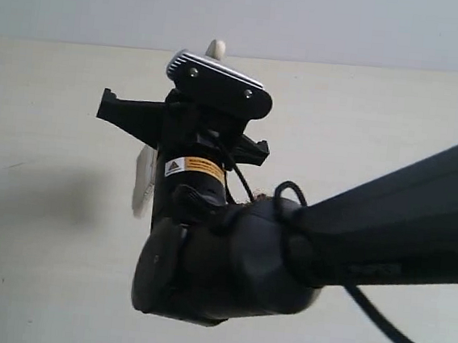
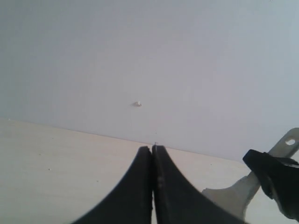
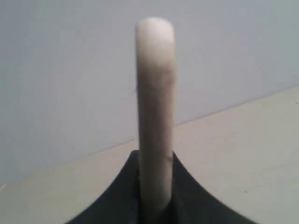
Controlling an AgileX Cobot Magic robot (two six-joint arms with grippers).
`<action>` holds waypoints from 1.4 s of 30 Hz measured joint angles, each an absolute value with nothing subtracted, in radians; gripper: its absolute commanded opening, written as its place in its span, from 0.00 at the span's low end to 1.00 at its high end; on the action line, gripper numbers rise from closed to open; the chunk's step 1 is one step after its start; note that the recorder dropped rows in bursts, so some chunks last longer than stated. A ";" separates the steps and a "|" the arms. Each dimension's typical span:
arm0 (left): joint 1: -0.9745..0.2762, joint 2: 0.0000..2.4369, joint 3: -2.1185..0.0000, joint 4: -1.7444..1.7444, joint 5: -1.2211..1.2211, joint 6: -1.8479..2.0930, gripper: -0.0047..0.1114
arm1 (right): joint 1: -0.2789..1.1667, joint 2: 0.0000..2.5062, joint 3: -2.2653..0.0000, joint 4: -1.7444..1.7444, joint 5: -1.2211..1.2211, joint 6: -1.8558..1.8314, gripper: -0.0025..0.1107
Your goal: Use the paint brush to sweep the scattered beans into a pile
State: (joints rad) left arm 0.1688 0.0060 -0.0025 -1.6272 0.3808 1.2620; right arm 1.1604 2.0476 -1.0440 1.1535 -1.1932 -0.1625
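The right jaws were pinching the light wooden handle of the wide flat paint brush, which stood between them with its rounded end reaching past their tips. In the exterior view that handle end poked out beyond the black right arm. The pale, blurred brush head showed just beside the wrist, against the cream tabletop; whether it touched could not be told. The left jaws were pressed together on nothing, apart from the brush, before a grey wall.
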 measured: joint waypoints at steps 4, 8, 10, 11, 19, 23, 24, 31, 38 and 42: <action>0.169 0.006 -0.002 -1.627 0.381 1.262 0.04 | 1.160 2.105 -1.123 1.204 -1.195 -0.222 0.02; 0.169 0.006 -0.002 -1.627 0.381 1.262 0.04 | 1.162 2.148 -1.216 1.267 -1.200 -0.321 0.02; 0.169 0.006 -0.002 -1.627 0.381 1.262 0.04 | 1.162 2.177 -1.254 1.309 -1.200 -0.379 0.02; 0.169 0.006 -0.002 -1.627 0.381 1.262 0.04 | 1.162 2.182 -1.262 1.319 -1.200 -0.400 0.02; 0.169 0.006 -0.002 -1.627 0.381 1.262 0.04 | 1.162 2.202 -1.284 1.401 -1.200 -0.561 0.02; 0.169 0.006 -0.002 -1.627 0.381 1.262 0.04 | 1.162 2.202 -1.287 1.451 -1.206 -0.665 0.02; 0.169 0.006 -0.002 -1.627 0.381 1.262 0.04 | 1.162 2.202 -1.287 1.461 -1.208 -0.675 0.02; 0.169 0.006 -0.002 -1.627 0.381 1.262 0.04 | 1.162 2.202 -1.291 1.554 -1.218 -0.800 0.02; 0.169 0.006 -0.002 -1.627 0.381 1.262 0.04 | 1.162 2.202 -1.293 1.601 -1.223 -0.868 0.02; 0.169 0.006 -0.002 -1.627 0.381 1.262 0.04 | 1.162 2.200 -1.293 1.625 -1.231 -0.892 0.02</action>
State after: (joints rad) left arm 0.1688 0.0060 -0.0025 -1.6272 0.3808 1.2620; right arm 1.1617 2.2001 -1.2932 1.6251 -1.2313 -0.8917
